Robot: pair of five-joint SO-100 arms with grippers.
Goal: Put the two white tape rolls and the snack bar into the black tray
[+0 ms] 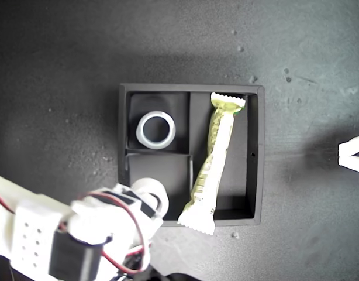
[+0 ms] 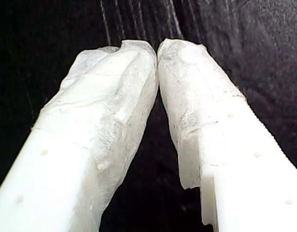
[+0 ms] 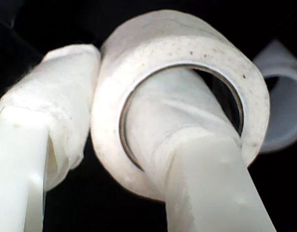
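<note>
One roll (image 1: 156,130) already lies in a small compartment of the tray (image 1: 255,158), the bar (image 1: 213,164) in the long one. My second gripper (image 3: 107,145) clamps the other roll (image 3: 187,63) through its hole above the free compartment; next, lower and release. My first gripper (image 2: 157,50) sits closed, empty, aside.

The table (image 1: 62,70) is dark charcoal grey, flecked with small pale specks. The black tray (image 1: 256,158) is matte black throughout. The tape roll (image 1: 156,130) in its upper-left compartment in the exterior view is white with a greyish sheen on the rim. The second tape roll (image 3: 187,53) is off-white with tiny dark speckles and a dull metallic-looking inner edge. The snack bar (image 1: 213,161) has a pale yellow-green wrapper with white zigzag ends. The second pincer (image 3: 110,145) is white; the arm's wires (image 1: 124,205) are red and black. The first pincer (image 2: 158,53) is white too.
</note>
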